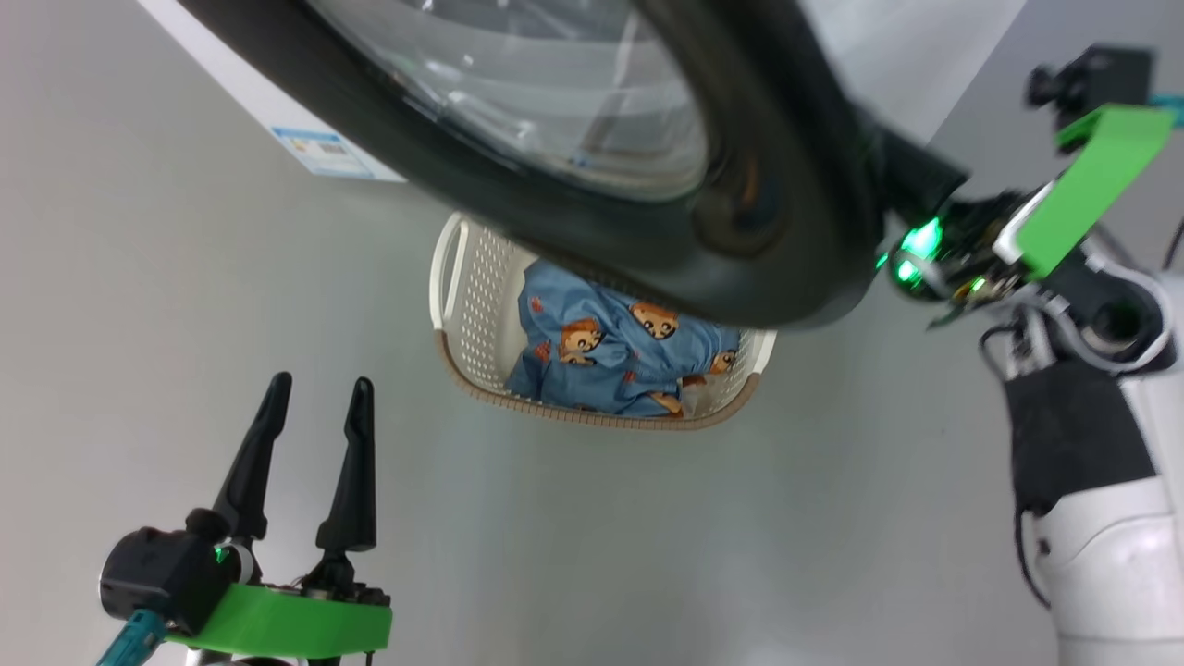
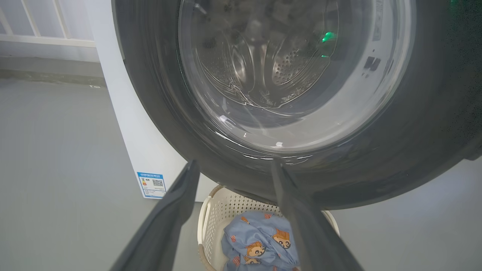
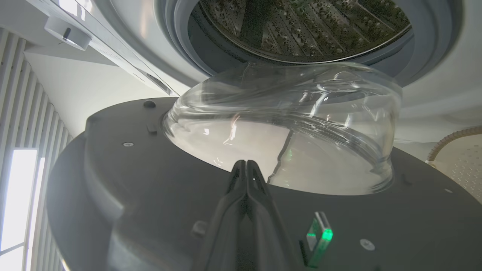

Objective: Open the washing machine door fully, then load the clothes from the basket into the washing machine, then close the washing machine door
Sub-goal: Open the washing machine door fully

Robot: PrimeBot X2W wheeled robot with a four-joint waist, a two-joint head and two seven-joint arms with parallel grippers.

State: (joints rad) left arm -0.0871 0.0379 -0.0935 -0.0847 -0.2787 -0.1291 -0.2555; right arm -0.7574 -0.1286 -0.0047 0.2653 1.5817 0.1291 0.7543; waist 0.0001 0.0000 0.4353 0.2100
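At the far left, our left gripper [image 1: 321, 384] is idle, its two long dark fingers spread apart and holding nothing. Ahead of it and a little to its right rises the large white front-loading washing machine [image 2: 150, 150], a blue label sticker [image 2: 151, 184] low on its front. Just beyond the fingertips sits the small cream plastic basket [image 1: 472, 296] with perforated sides and a brown woven-look rim. The light blue clothes [image 1: 610, 356] printed with orange-brown cartoon figures lie bundled inside it. Above the basket, between this gripper and the drum, hangs the large round washing machine door [image 1: 647, 250], with its glossy black rim and bulging clear glass centre, swung partly open. At the right, our right gripper [image 3: 245, 162] has its fingers pressed together with nothing between them, the tips against the door's inner rim just below the glass.

We judge that the door-opening step is in hand. The next move calls for pushing the door wider until the way from basket to drum is clear.
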